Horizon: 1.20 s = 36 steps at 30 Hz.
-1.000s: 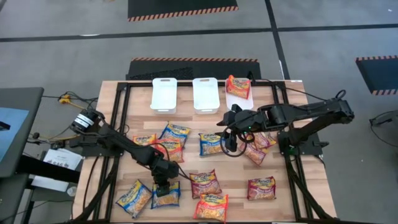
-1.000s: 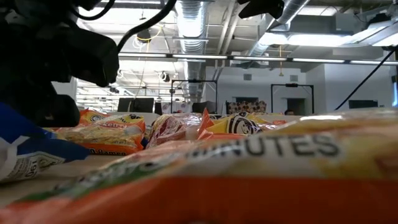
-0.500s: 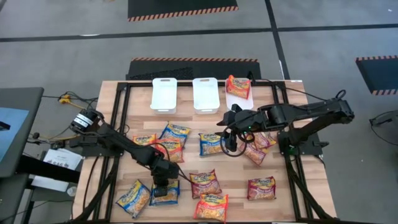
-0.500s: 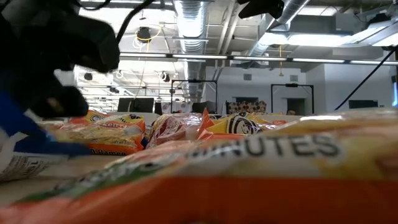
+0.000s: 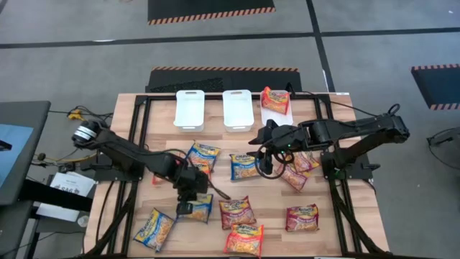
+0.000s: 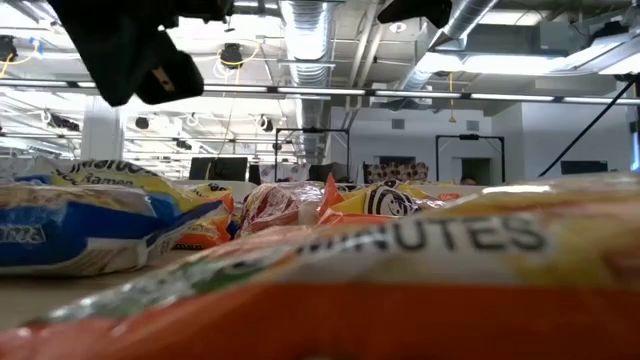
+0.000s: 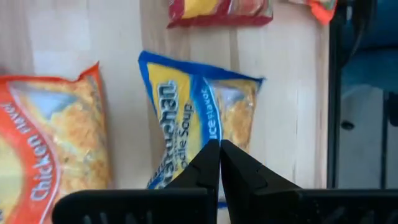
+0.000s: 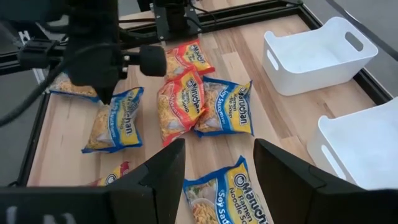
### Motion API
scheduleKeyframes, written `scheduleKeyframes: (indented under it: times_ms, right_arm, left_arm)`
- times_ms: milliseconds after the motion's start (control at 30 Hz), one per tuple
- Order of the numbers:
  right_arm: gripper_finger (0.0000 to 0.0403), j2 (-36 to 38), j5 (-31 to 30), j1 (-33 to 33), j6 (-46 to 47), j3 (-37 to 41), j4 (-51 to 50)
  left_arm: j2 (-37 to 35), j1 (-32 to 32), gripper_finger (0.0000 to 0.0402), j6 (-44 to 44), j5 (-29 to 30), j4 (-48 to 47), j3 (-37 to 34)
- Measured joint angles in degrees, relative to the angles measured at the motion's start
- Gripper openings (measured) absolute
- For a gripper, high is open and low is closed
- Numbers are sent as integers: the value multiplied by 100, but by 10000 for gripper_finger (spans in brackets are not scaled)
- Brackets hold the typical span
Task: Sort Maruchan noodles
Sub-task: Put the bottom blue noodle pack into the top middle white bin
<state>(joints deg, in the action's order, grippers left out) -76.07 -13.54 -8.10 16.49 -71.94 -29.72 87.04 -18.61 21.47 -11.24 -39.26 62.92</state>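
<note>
Now my left end effector [image 5: 188, 203] is shut on nothing above a blue packet [image 5: 195, 208] at six o'clock of the tabletop [image 5: 273, 216], while my right end effector [image 5: 264, 167] waits spread.

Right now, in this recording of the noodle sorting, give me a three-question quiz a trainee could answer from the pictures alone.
1. True or false: the left gripper is shut on a blue packet.
2. How do the right gripper's jaws stand? A) pressed together B) apart with nothing between them C) clamped on an orange packet
3. In the high view, what lies in the two white bins?

Key
1. False: the fingers are shut on nothing above the blue packet, which lies on the table.
2. B: the jaws stand apart above the table's middle, gripping nothing.
3. Nothing; both show bare white insides.
</note>
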Motion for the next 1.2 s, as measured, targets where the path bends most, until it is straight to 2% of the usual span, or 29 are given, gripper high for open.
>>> scheduleKeyframes:
  times_ms: [333,467,633,900,1033,1200]
  right_arm:
    - [214,1,-7,0,2,0,62]
    - [214,0,-9,0,2,0,64]
    - [214,0,-13,0,2,0,66]
    - [214,0,-20,0,7,0,64]
    - [214,0,-20,0,17,0,56]
    - [214,0,-17,0,17,0,19]
  left_arm:
    - [120,198,0,-420,-80,-214,-42]
    - [127,310,10,-439,-372,-248,-44]
    - [127,474,45,-515,-647,-436,-44]
    - [171,761,122,-1036,-626,-489,-39]
    - [296,900,158,-1021,-700,-484,-39]
    - [479,905,185,-1091,-926,-338,-44]
